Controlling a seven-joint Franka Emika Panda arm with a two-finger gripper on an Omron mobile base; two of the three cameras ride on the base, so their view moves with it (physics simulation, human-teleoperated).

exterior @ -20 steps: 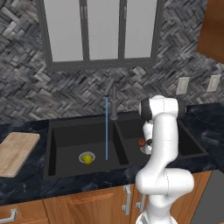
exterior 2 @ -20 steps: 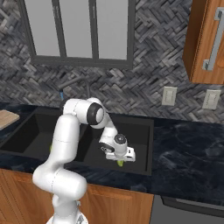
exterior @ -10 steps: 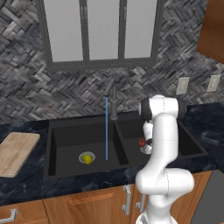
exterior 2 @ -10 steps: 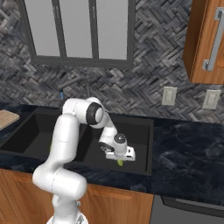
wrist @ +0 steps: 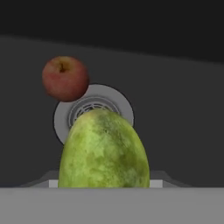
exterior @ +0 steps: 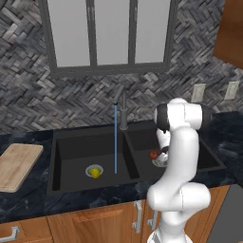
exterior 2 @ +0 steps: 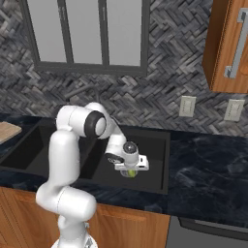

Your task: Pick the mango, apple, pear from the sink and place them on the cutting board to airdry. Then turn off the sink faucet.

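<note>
Gripper: I am pinching the green elongated fruit, it seems.
Advice: I am lifting straight, clearing the small red apple.

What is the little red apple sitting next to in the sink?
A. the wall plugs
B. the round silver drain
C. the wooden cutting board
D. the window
B. In the hand view the apple lies at the edge of the round silver drain on the black floor of the sink, beyond the big green fruit.
</note>
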